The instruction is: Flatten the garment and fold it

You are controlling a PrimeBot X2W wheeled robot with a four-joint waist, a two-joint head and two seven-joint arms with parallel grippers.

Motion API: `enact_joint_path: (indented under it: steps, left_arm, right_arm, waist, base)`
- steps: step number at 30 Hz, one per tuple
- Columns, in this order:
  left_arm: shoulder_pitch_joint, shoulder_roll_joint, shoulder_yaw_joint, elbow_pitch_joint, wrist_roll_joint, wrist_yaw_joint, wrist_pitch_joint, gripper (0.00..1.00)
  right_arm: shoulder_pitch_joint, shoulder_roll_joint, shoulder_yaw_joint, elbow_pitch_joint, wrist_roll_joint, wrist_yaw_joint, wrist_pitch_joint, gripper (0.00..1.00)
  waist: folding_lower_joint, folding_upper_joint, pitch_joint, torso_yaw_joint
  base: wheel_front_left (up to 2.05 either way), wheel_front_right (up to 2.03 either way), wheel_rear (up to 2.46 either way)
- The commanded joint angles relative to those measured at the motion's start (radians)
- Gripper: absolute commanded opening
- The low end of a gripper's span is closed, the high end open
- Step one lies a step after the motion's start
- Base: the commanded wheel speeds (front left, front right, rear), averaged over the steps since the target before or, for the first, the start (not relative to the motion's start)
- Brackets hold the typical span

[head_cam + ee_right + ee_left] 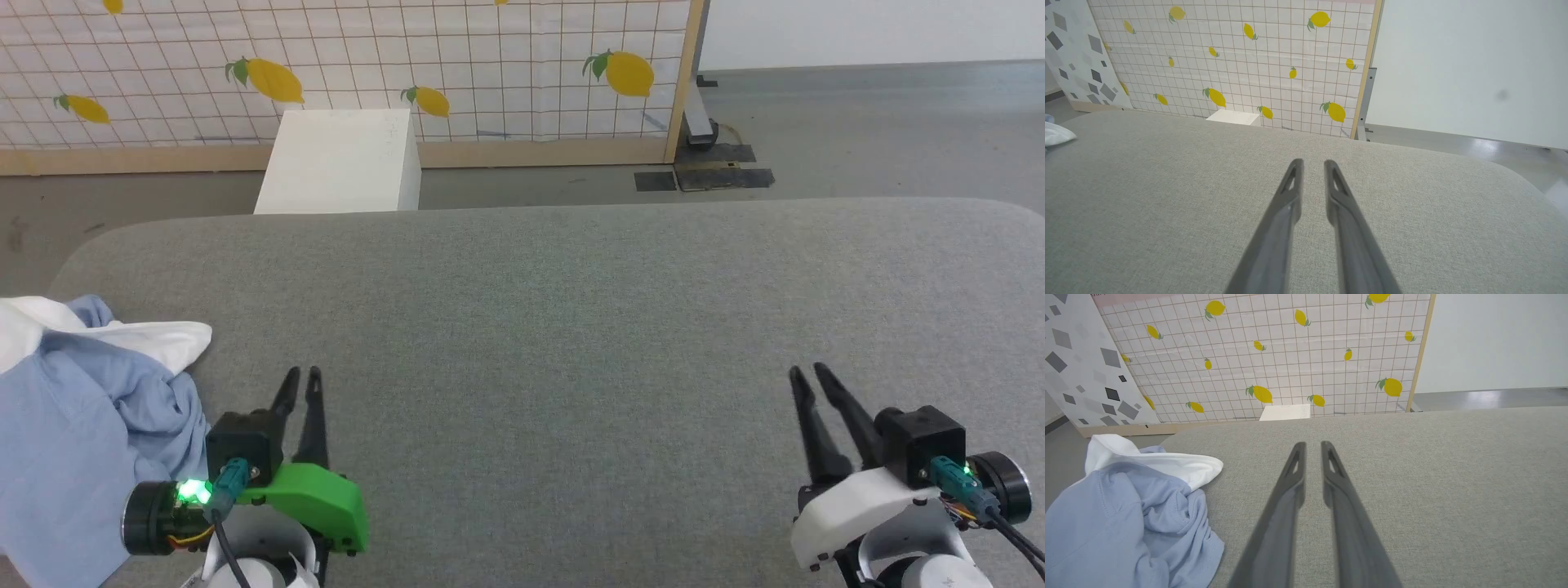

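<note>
Crumpled garment (82, 425), seemingly collar-up, at table (571, 327) edge, left tool (303, 373) and right tool (807, 371) narrowly parted, empty

Open table (571, 286); garment (82, 408) at left

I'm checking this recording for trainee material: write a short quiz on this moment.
1. True or false: the garment lies spread flat in the middle of the table.
2. Which is nearer the garment? A) left gripper B) right gripper
3. Fill in: both grippers hold ____.

Key
1. False: it lies crumpled at the table's left edge.
2. A
3. nothing
</note>
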Motion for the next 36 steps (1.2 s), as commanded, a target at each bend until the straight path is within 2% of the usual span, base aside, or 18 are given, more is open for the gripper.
enact_joint_path:
  steps: [1, 14, 36]
  left_arm:
    - [0.0, 0.0, -0.001, 0.0, 0.0, 0.0, 0.0, 1.0]
    - [-0.014, 0.0, -0.024, 0.029, -0.027, 0.017, -0.023, 1.0]
    - [-0.031, 0.01, -0.051, 0.075, -0.08, 0.052, -0.069, 1.0]
  right_arm:
    - [0.0, 0.0, 0.0, 0.0, 0.0, 0.0, 0.0, 1.0]
    - [-0.002, 0.0, -0.014, 0.008, 0.0, 0.0, -0.013, 1.0]
    - [-0.011, 0.0, -0.031, 0.025, 0.007, 0.0, -0.043, 1.0]
  waist:
    - [0.0, -0.0001, 0.0, 0.0]
    - [0.0, -0.0001, 0.0, 0.02]
    - [0.0, -0.0001, 0.001, 0.149]
  base:
    - [0.0, 0.0, 0.0]
    - [0.0, 0.0, 0.0]
    - [0.0, 0.0, 0.0]
